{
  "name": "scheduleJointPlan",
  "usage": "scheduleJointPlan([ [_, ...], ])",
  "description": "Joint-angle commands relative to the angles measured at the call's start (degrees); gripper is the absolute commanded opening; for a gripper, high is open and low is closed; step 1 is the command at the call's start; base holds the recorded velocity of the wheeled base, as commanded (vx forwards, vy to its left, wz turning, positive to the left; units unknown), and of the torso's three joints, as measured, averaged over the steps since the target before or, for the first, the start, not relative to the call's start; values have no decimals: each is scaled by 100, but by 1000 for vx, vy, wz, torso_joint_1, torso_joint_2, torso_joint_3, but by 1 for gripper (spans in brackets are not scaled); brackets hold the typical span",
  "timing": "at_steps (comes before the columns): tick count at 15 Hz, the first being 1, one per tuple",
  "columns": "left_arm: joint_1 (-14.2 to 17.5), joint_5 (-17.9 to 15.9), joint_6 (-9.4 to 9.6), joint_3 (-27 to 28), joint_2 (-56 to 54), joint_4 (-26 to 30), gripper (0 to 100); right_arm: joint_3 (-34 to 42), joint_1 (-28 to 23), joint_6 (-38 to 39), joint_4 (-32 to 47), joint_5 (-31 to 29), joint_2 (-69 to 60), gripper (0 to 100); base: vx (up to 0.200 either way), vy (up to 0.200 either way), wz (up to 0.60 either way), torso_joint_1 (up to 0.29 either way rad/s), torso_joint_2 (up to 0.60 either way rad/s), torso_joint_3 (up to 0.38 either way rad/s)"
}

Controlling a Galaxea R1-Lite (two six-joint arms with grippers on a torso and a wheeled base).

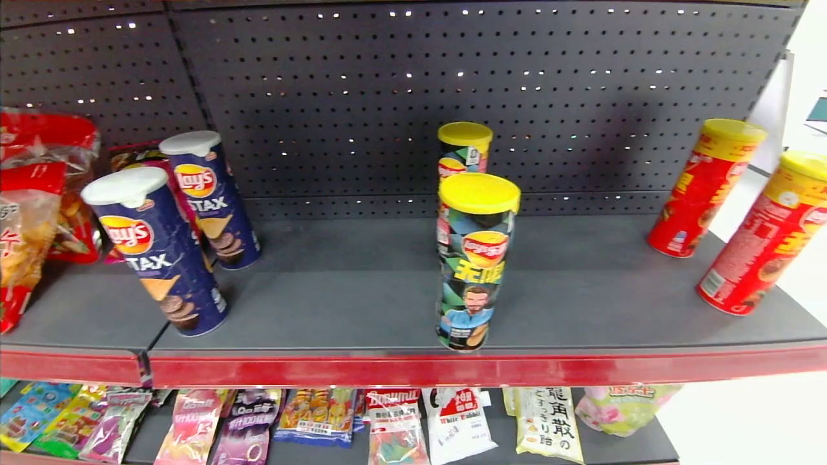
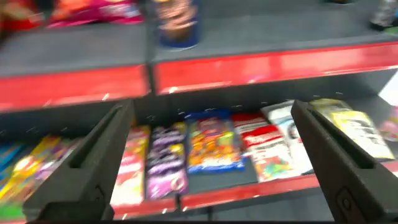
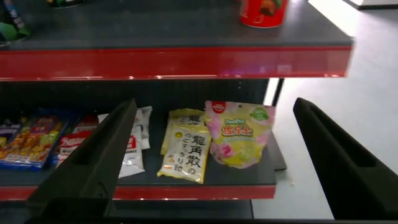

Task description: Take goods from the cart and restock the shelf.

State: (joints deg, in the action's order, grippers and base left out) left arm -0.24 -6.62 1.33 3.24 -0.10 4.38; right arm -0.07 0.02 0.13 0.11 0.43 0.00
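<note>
While the head view looks down on the shelf (image 1: 362,290), six tall crisp tubes stand on its grey deck: blue cans (image 1: 158,248) at the left, one behind the other, yellow-lidded cans (image 1: 477,258) in the middle (again front and back), and red cans (image 1: 704,187) near the right end. Snack bags (image 1: 39,187) crowd the far left.

From the left wrist, the left gripper (image 2: 211,109) is spread wide and holds nothing, facing flat packets (image 2: 211,146) on the lower shelf (image 2: 249,190).

From the right wrist, the right gripper (image 3: 214,104) gapes equally wide and empty, with a pale green bag (image 3: 239,134) on the lower shelf beyond it.
</note>
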Motion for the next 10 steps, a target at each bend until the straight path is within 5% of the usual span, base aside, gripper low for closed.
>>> scheduleJointPlan([
  [1,-2,12,-1,-8,10,2,100,-1,-2,4,-2,1,9,100,0,0,0,0,0,0],
  [3,-2,3,8,-8,10,2,100,-1,-2,-13,-2,10,9,100,0,0,0,0,0,0],
  [5,-2,3,298,1,10,-7,100,7,6,-31,-2,186,9,100,0,0,0,0,0,0],
  [7,-2,416,430,10,10,2,100,7,6,-75,-11,335,0,100,0,0,0,0,0,0],
  [8,7,899,245,10,10,11,100,7,6,-136,-37,432,0,100,0,0,0,0,0,0],
  [9,16,1014,-502,19,10,-7,100,-590,42,48,-239,801,246,100,0,0,0,0,0,0],
  [10,7,943,-757,10,10,-16,100,-1258,77,391,-319,907,1081,100,0,0,0,0,0,0],
])
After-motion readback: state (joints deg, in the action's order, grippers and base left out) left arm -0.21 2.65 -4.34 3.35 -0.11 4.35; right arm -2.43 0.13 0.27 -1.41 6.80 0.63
